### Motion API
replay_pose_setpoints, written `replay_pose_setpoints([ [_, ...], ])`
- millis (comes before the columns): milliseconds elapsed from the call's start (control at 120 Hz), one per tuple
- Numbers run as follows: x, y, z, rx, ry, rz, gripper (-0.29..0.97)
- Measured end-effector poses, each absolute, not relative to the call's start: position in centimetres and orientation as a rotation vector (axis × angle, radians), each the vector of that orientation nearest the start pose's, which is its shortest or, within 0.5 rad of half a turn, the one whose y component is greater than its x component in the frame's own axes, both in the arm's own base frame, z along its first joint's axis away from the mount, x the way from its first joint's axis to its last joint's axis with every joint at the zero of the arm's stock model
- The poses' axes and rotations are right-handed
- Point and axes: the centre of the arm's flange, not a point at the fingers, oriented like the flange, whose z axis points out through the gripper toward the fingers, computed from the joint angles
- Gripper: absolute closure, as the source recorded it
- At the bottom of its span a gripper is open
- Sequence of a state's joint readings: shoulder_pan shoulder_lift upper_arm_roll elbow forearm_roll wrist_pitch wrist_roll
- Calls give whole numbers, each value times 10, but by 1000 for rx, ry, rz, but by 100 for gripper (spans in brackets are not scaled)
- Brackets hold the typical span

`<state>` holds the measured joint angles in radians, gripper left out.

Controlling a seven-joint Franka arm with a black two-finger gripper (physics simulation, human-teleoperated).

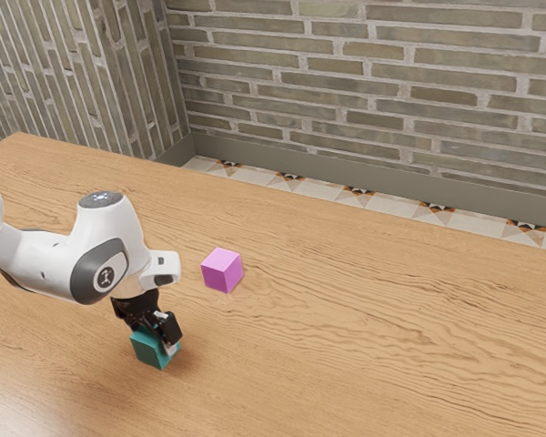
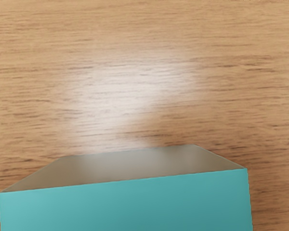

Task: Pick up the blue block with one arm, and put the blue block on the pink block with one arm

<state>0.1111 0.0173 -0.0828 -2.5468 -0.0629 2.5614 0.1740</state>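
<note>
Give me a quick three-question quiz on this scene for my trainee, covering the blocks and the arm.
1. True or false: the teal-blue cubic block is already stacked on the pink cubic block.
2. What is the black two-finger gripper right over? A) the pink cubic block B) the teal-blue cubic block C) bare wooden tabletop
3. Fill in: in the exterior view, the pink cubic block lies toward the view's ___ of the teal-blue cubic block.

Key: 1 false; 2 B; 3 right.

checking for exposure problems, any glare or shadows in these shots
wrist view: a pale glare patch on the table, a grey-looking side face on the blue block; exterior view: even light, faint shadow beside the pink block
</note>
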Motion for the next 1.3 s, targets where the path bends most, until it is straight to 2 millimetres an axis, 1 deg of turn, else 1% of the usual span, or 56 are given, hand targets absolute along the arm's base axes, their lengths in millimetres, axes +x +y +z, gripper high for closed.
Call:
replay_pose_setpoints([
  [142, 454, 14, 258, -3176, 146, 10, 0],
  [308, 455, 12, 256, -3176, 153, 11, 13],
  [558, 458, 14, 260, -3175, 145, -7, 26],
  [767, 459, 12, 261, -3172, 150, -13, 30],
  [933, 465, 11, 270, -3167, 155, -47, 31],
  [1008, 475, 11, 280, -3163, 156, -89, 31],
  [1092, 490, 11, 298, -3156, 158, -150, 32],
  [1142, 503, 12, 311, -3151, 161, -194, 32],
  [1233, 532, 14, 335, -3144, 162, -262, 31],
  [1300, 551, 21, 345, -3142, 149, -281, 31],
])
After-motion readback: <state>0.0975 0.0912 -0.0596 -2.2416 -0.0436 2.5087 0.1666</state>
